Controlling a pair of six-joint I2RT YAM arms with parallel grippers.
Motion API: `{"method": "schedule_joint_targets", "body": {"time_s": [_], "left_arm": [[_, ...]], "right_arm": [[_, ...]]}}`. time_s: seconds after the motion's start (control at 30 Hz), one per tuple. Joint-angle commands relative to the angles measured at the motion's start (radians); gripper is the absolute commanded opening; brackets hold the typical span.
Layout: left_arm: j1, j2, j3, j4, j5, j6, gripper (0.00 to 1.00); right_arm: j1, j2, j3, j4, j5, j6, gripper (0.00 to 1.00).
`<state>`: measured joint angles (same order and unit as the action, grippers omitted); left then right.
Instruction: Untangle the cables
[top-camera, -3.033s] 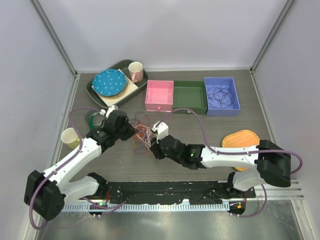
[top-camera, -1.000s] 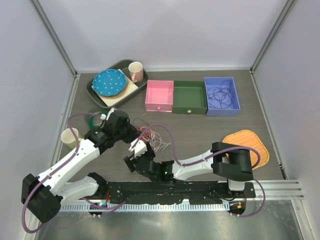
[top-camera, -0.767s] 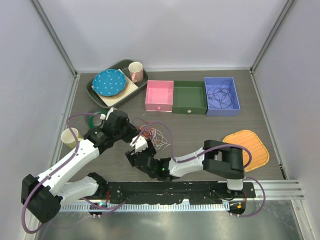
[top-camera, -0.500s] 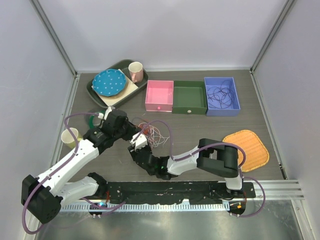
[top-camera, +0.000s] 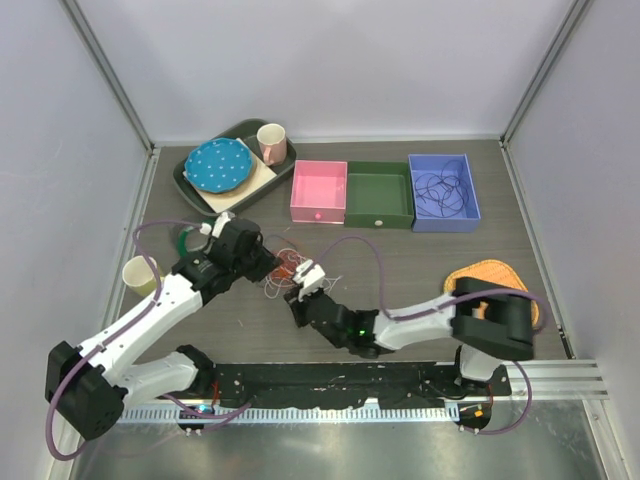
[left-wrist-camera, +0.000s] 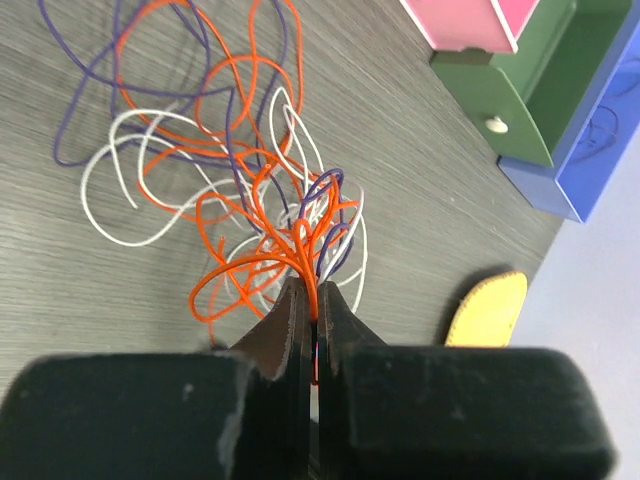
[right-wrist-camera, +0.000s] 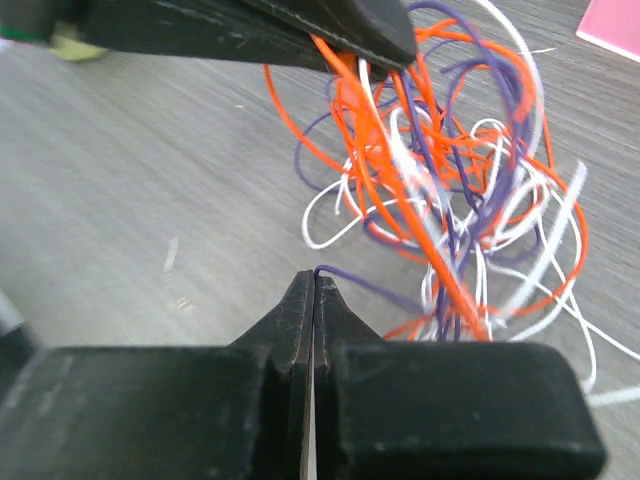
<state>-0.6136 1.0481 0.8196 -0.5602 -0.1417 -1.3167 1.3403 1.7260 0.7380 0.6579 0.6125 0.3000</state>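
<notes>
The cables (top-camera: 284, 263) lie as a tangle of orange, white and purple loops on the dark table, left of centre. My left gripper (top-camera: 270, 268) reaches in from the left and is shut on a bunch of orange strands (left-wrist-camera: 305, 262); its tips (left-wrist-camera: 309, 292) pinch them well above the table. My right gripper (top-camera: 294, 290) sits just right of and below the tangle. In the right wrist view it (right-wrist-camera: 315, 280) is shut on the end of a single purple cable (right-wrist-camera: 365, 284), which runs right into the tangle (right-wrist-camera: 450, 190). The left gripper's fingers (right-wrist-camera: 300, 30) show at the top of that view.
Behind the tangle stand a pink box (top-camera: 318, 190), a green box (top-camera: 380, 196) and a blue box (top-camera: 443, 190) holding a dark coiled cable. A tray (top-camera: 196, 190) with a blue plate and a cup is at back left. A yellow cup (top-camera: 140, 274) stands left, a woven mat (top-camera: 492, 282) right.
My right gripper has gone from open to shut, now pinching the purple cable end, and its wrist has shifted left and down beside the tangle. The left gripper keeps its hold.
</notes>
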Motion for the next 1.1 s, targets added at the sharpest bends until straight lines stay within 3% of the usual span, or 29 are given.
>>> {"method": "schedule_joint_targets", "body": {"time_s": [0.0,0.17,0.43,0.7,1.07], "left_arm": [[0.05,0.026,0.078,-0.049,-0.154,0.073,0.0],[0.136,0.096,0.055,-0.035,-0.184,0.122,0.0],[0.184,0.133,-0.025,0.006,-0.125,0.16,0.0],[0.189,0.081,-0.027,-0.033,-0.084,0.272,0.02],[0.189,-0.055,-0.114,-0.171,-0.271,0.255,0.0]], "right_arm": [[0.0,-0.297,-0.121,-0.09,-0.147,0.165,0.01],[-0.007,-0.56,-0.192,-0.242,-0.123,0.209,0.01],[-0.134,-0.933,-0.204,-0.457,0.102,0.206,0.01],[-0.213,-0.982,-0.097,-0.564,0.322,0.107,0.01],[-0.257,-0.97,0.121,-0.616,0.785,-0.113,0.01]]}}
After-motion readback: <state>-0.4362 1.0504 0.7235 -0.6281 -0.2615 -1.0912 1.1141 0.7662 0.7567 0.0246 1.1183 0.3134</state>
